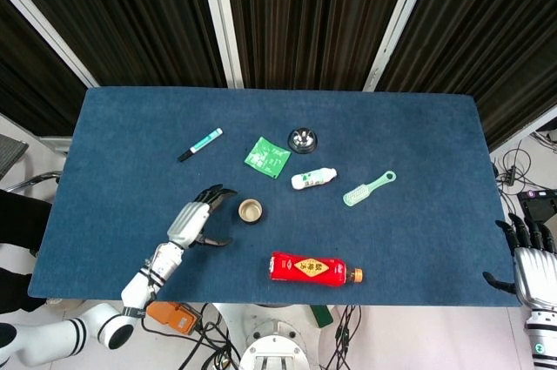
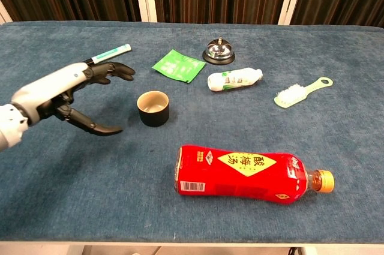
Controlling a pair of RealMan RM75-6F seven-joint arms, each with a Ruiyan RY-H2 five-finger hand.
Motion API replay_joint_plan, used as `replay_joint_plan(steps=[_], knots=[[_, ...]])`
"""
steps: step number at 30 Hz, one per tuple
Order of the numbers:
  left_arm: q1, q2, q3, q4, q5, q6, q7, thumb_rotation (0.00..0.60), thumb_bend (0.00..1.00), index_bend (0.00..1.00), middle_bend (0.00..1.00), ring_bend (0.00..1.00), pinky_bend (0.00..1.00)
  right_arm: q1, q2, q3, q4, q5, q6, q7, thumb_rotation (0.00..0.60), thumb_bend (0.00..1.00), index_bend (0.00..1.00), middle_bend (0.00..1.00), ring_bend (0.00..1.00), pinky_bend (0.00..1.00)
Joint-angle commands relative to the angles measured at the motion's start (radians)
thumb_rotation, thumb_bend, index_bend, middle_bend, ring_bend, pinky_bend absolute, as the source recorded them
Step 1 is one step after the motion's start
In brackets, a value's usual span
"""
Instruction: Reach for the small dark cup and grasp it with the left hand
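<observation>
Nearest you, the red bottle [image 2: 249, 174] lies on its side. Beyond it, your left hand [image 2: 71, 95] hovers with fingers spread wide, holding nothing, just at 9 o'clock of the small dark cup [image 2: 153, 108], not touching it. Only the head view shows your right hand [image 1: 531, 267], fingers apart and empty, off the table's [image 1: 418, 126] edge at 4 o'clock. Farthest sits the bell [image 2: 218, 51].

Cup [image 2: 153, 108] mid-table; robot hand [image 2: 71, 96] left; bottle [image 2: 249, 174] front-right; bell [image 2: 218, 50] behind.
</observation>
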Motion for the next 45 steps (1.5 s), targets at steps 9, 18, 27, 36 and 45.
replay_joint_plan(steps=[9, 18, 27, 36, 45], knots=[[-0.061, -0.088, -0.024, 0.063, -0.042, -0.048, 0.005, 0.600, 0.12, 0.22, 0.20, 0.03, 0.10, 0.001, 0.003, -0.002, -0.001, -0.001, -0.003, 0.002, 0.600, 0.20, 0.23, 0.14, 0.11, 0.11], [-0.115, -0.134, -0.049, 0.116, -0.071, -0.088, 0.030, 0.600, 0.14, 0.26, 0.25, 0.04, 0.10, 0.003, 0.007, -0.002, -0.001, -0.001, -0.007, 0.007, 0.600, 0.20, 0.23, 0.14, 0.11, 0.11], [-0.141, -0.170, -0.054, 0.164, -0.094, -0.104, 0.038, 0.600, 0.17, 0.33, 0.32, 0.06, 0.10, 0.003, 0.008, -0.002, -0.001, -0.001, -0.007, 0.010, 0.600, 0.20, 0.23, 0.14, 0.11, 0.11], [-0.155, -0.189, -0.051, 0.218, -0.105, -0.116, 0.002, 0.600, 0.22, 0.36, 0.39, 0.10, 0.10, 0.004, 0.009, -0.002, 0.000, -0.001, -0.008, 0.012, 0.600, 0.20, 0.23, 0.14, 0.11, 0.11], [-0.153, -0.168, -0.046, 0.220, -0.107, -0.102, 0.000, 0.600, 0.32, 0.52, 0.52, 0.19, 0.13, 0.006, 0.010, -0.005, -0.002, 0.000, -0.013, 0.007, 0.600, 0.20, 0.24, 0.14, 0.11, 0.11]])
